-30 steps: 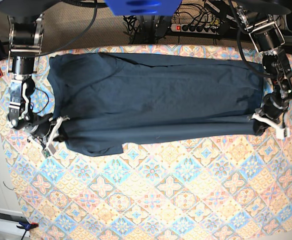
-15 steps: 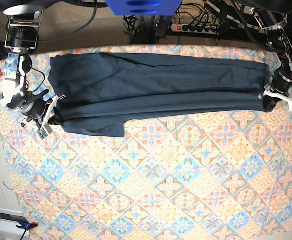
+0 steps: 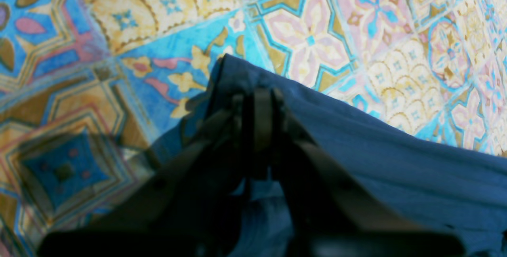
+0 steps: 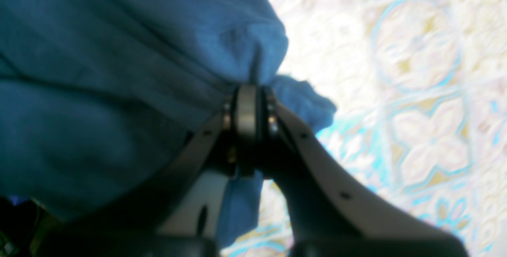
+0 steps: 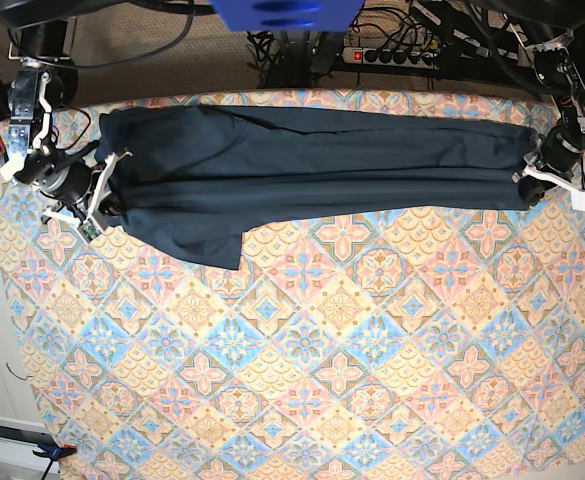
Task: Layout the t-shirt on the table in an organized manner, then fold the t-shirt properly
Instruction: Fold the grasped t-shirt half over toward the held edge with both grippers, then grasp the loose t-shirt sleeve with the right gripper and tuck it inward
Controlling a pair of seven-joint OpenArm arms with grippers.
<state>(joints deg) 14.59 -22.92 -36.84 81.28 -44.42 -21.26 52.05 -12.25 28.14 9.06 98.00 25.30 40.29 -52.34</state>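
At frame left, I have the right hand clamped on the t-shirt. The garment lies stretched in a long band across the upper tabletop, one fold apparently made; further folds remain. At frame right, the left hand grips its opposite end. No containers are visible.

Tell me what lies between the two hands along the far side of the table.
In the base view, only the t-shirt spans from the right hand to the left hand, stretched taut as a long folded band; both pinch its ends.
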